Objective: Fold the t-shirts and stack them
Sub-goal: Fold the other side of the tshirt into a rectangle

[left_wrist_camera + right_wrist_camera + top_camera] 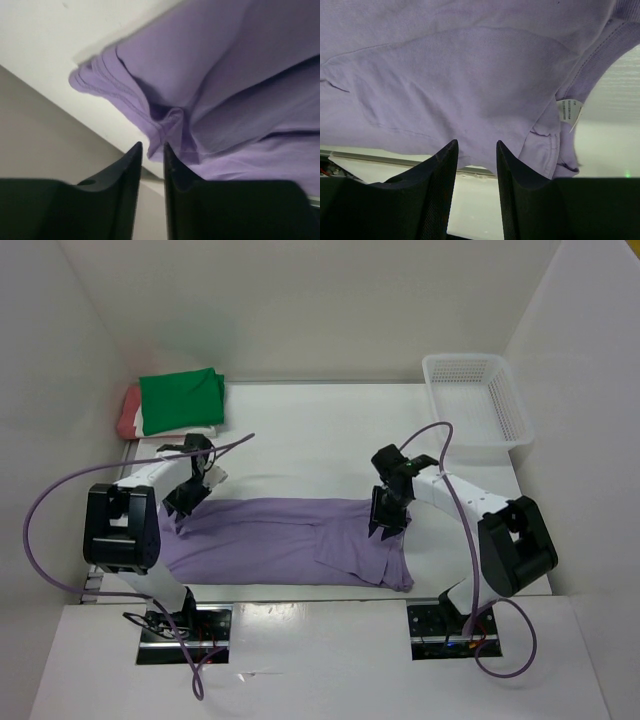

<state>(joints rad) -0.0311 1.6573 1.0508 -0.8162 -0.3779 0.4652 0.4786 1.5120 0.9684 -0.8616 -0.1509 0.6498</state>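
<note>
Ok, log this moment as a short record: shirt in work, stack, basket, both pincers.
shirt in work: purple shirt, spread out between the arms, right end folded over
stack: green shirt on white shirt and red shirt, far left
basket: far right, empty
left pincer: at the purple hem, jaws narrowly apart, nothing between
right pincer: over the purple shirt's right part, jaws apart, nothing between

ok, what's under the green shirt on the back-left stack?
Under the green shirt, a cream-white shirt shows along its near edge and a salmon-red shirt sticks out at the left. Most of both is covered, so their folds can't be judged.
</note>
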